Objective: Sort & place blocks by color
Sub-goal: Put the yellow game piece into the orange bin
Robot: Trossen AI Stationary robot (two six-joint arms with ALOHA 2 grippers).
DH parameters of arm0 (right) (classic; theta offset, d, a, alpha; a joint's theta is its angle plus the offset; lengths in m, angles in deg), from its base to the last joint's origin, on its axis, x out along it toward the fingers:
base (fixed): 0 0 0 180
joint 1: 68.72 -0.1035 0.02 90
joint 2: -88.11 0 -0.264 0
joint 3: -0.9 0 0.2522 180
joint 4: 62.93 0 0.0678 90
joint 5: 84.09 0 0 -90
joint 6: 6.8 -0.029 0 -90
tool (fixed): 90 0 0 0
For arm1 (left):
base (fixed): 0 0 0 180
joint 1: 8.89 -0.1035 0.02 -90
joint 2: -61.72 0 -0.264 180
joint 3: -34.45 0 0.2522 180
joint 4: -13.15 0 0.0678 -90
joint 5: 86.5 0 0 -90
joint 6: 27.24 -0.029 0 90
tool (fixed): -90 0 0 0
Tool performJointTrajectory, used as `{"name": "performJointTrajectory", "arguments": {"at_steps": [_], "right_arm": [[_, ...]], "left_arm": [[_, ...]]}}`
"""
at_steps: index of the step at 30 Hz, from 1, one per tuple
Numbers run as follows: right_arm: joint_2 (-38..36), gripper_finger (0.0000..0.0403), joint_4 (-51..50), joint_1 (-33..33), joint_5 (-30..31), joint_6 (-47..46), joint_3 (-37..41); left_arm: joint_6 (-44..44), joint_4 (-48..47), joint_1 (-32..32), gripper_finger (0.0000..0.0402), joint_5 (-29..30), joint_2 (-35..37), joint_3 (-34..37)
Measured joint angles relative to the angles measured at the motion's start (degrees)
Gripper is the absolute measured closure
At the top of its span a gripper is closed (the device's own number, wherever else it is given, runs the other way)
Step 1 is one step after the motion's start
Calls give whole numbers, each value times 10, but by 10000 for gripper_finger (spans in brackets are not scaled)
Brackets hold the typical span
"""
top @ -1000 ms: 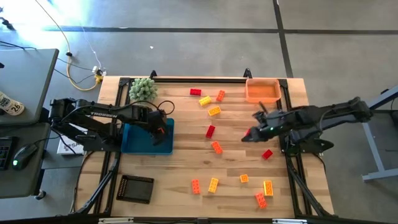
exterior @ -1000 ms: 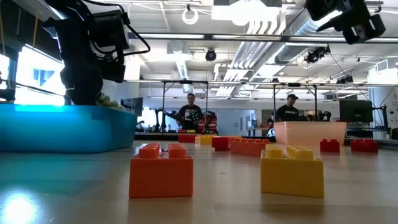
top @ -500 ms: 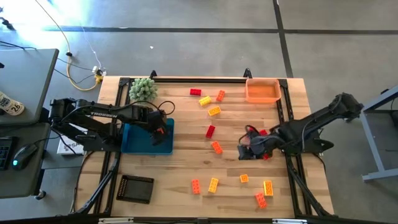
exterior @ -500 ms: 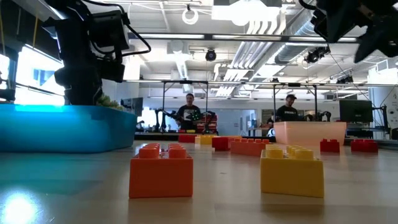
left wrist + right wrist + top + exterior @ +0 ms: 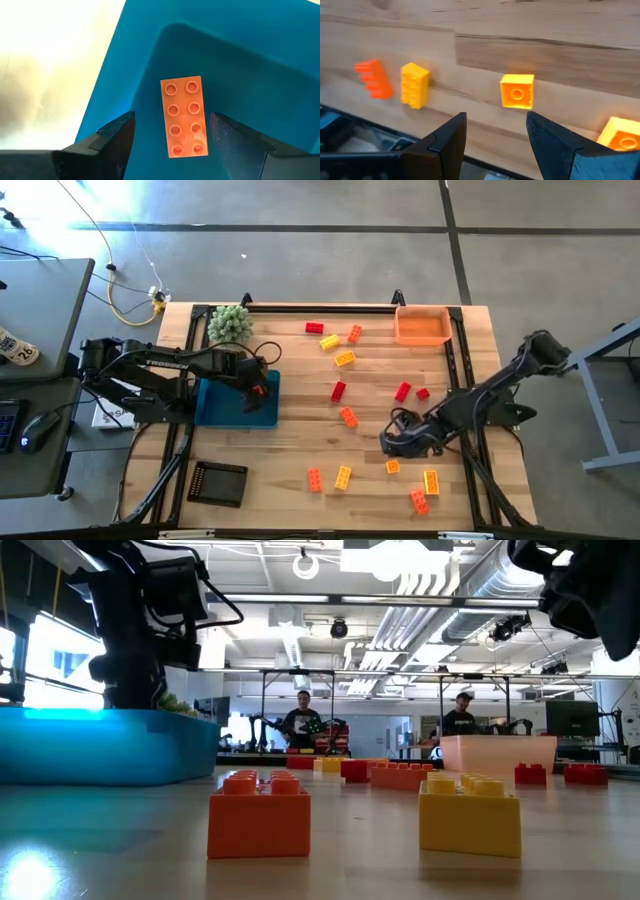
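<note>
The left gripper (image 5: 172,140) hangs over the blue plastic tray (image 5: 215,402) at the left side of the pale wooden table (image 5: 290,440), its fingers spread wide with nothing between them; directly below, an orange eight-stud plastic brick (image 5: 184,116) lies flat on the tray floor, studs up, clear of the tray walls, its long axis running in line with the gap between the fingers. The right gripper (image 5: 392,443) is low over the table's right half, fingers partly apart and empty, with a small square orange brick lying upside down on the bare wood just ahead of them and open boards around it. Beyond that, a yellow rectangular brick (image 5: 414,85) and an orange brick (image 5: 374,78) lie side by side near the table's front edge, their long axes roughly parallel. More red, orange and yellow bricks are scattered loosely across the middle, well apart from each other, and an orange plastic tray (image 5: 422,326) sits at the far right corner. A fuzzy green ball-shaped plant (image 5: 229,323) stands at the far left edge.
</note>
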Motion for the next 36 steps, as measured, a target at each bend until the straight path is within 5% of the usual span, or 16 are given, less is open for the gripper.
{"name": "performJointTrajectory", "arguments": {"at_steps": [36], "right_arm": [[137, 208, 60, -13, -15, 87, 0]], "left_arm": [[64, 1, 0, 156, 2, 0, 0]]}}
